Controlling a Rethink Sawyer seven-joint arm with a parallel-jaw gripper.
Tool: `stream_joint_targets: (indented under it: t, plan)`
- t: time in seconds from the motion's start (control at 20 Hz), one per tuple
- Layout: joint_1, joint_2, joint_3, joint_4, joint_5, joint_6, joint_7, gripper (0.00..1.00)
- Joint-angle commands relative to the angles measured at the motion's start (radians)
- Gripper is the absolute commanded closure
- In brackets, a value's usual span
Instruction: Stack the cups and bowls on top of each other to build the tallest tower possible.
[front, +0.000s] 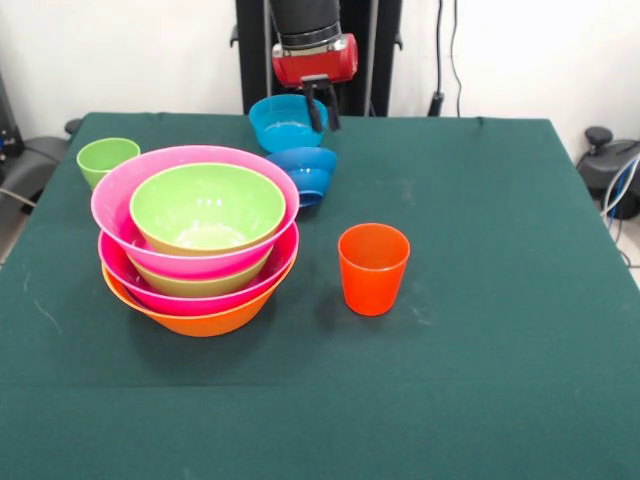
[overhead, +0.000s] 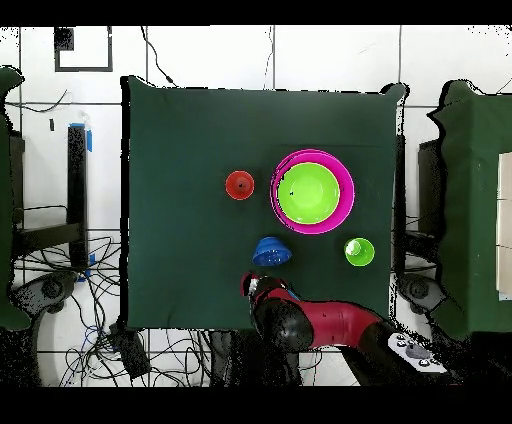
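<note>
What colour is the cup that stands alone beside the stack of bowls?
The cup is orange-red. It shows best in the front view.

The robot's arm (front: 306, 20) comes straight down from the top in the front view. Its lower part is black, and then there is a red block (front: 315, 60) at the wrist. Under the red block hangs the gripper (front: 322, 108), with dark fingers (front: 315, 112) that point down and sit close together. In the overhead view the arm (overhead: 330, 325) is bent, red and black, low in the picture.
</note>
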Motion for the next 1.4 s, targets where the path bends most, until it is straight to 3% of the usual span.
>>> stream_joint_targets:
  t: [0.05,0.1,0.15,0.3,0.35,0.5,0.8,1.15,1.2,1.4]
  plan:
    - [0.002,0.017,0.083,0.021,0.045,0.060,0.118,0.00]
    - [-0.001,0.019,0.085,0.023,0.041,0.052,0.118,0.00]
    - [0.050,0.019,0.005,-0.001,0.050,0.086,0.118,0.00]
    - [0.053,0.023,-0.013,-0.006,0.039,0.083,0.111,0.00]
    - [0.056,0.024,-0.021,-0.008,0.034,0.069,0.112,1.00]
    - [0.074,0.016,-0.043,-0.007,0.032,0.034,0.126,1.00]
    - [0.081,-0.017,-0.052,0.020,0.060,0.083,0.131,1.00]
    - [0.082,-0.023,-0.107,0.026,0.033,0.045,0.129,1.00]
    - [0.083,-0.025,-0.110,0.025,0.028,0.036,0.127,0.00]
    - [0.052,-0.048,-0.084,0.035,0.039,0.103,0.100,0.00]
